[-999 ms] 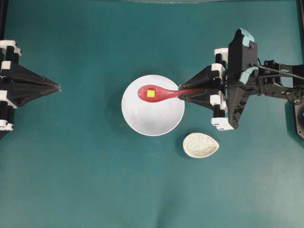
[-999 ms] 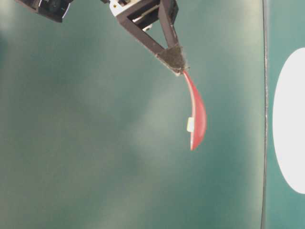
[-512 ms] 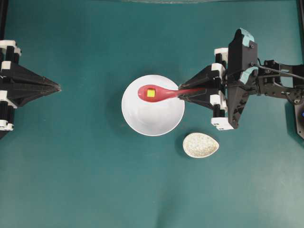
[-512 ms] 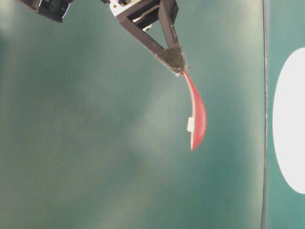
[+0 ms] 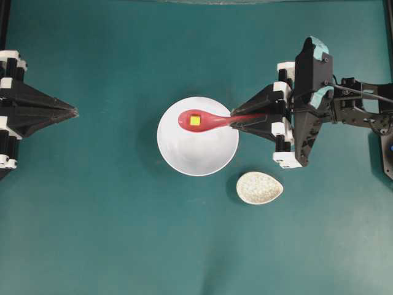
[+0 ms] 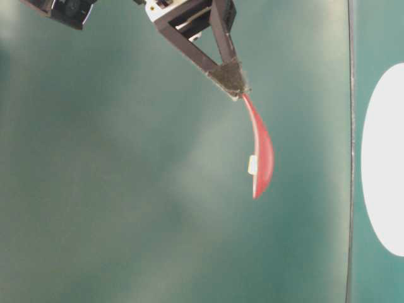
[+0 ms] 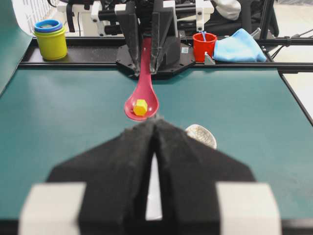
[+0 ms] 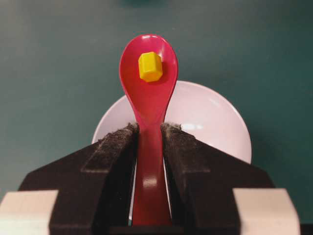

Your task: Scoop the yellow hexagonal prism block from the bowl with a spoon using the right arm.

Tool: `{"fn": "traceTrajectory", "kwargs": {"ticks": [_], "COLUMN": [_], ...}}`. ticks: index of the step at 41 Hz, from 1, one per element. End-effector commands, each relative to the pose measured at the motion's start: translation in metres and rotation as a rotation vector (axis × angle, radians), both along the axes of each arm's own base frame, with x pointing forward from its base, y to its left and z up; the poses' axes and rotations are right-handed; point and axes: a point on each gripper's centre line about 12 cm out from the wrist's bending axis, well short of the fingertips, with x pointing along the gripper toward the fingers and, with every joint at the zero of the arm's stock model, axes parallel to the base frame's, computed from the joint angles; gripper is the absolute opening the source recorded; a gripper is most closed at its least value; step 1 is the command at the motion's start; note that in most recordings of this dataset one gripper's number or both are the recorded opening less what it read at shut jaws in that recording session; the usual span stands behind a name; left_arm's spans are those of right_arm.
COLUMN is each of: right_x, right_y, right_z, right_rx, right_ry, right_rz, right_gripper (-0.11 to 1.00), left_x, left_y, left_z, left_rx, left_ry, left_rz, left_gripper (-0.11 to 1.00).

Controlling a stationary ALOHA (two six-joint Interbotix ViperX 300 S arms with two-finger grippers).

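I am pinching the spoon (image 8: pixel 148 122) by its handle in my right claw (image 8: pixel 149 142) — jaws closed on it from both sides. The block (image 8: pixel 150 66) is sitting loose in the scoop, above the bowl (image 5: pixel 198 136) near the bench's (image 5: pixel 123 233) middle. It looks light and hard, and the glossy scoop is probably slick — any tilt could roll it out. Best hold seems to be the handle, kept level. My left claw (image 7: pixel 154 147) is resting closed at the left edge.
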Motion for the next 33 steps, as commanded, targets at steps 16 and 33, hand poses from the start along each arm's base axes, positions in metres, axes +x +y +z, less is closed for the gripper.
{"fn": "traceTrajectory", "kwargs": {"ticks": [16,33], "right_x": [0.003,0.001], "right_y": [0.000,0.002], "right_z": [0.015,0.010], "right_rx": [0.005,0.019], "right_ry": [-0.040,0.002], "right_rz": [-0.002,0.015], "right_gripper": [0.24,0.24], "left_x": [0.002,0.003], "left_y": [0.000,0.000], "left_z": [-0.005,-0.001], "left_rx": [-0.001,0.005], "left_ry": [0.071,0.048], "left_rz": [0.002,0.002], "left_gripper": [0.00,0.00]}}
